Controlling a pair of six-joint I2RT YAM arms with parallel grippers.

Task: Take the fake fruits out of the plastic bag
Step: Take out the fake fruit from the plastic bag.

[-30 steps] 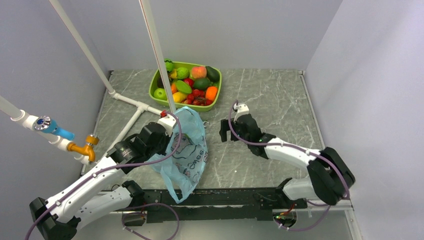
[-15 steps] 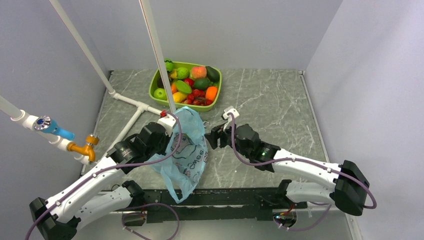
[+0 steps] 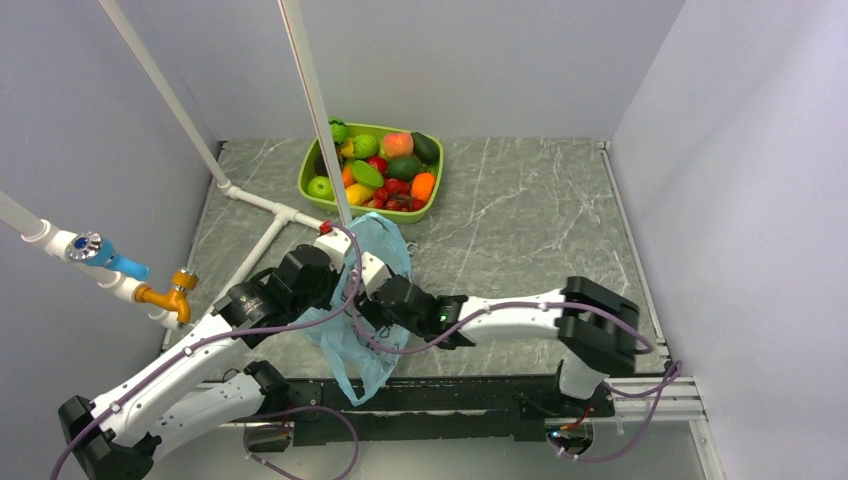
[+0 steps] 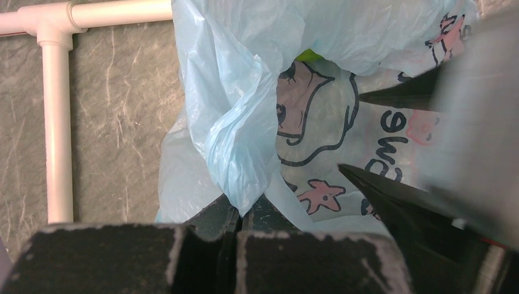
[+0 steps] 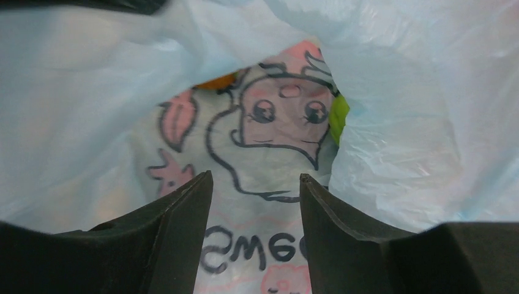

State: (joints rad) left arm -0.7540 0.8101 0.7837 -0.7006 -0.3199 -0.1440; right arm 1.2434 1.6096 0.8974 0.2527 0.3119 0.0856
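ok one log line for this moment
left gripper: shut on plastic bag | right gripper: open at bag mouth | fake fruits: in bag

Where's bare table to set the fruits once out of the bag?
Bare table right of the green tray, out to the right wall. Crowded: tray heaped full; white pipes and plastic bag fill the left.

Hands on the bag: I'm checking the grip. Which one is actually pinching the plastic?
The left hand: shut on a fold of the blue bag. The right hand has its fingers apart, pointing into the bag.
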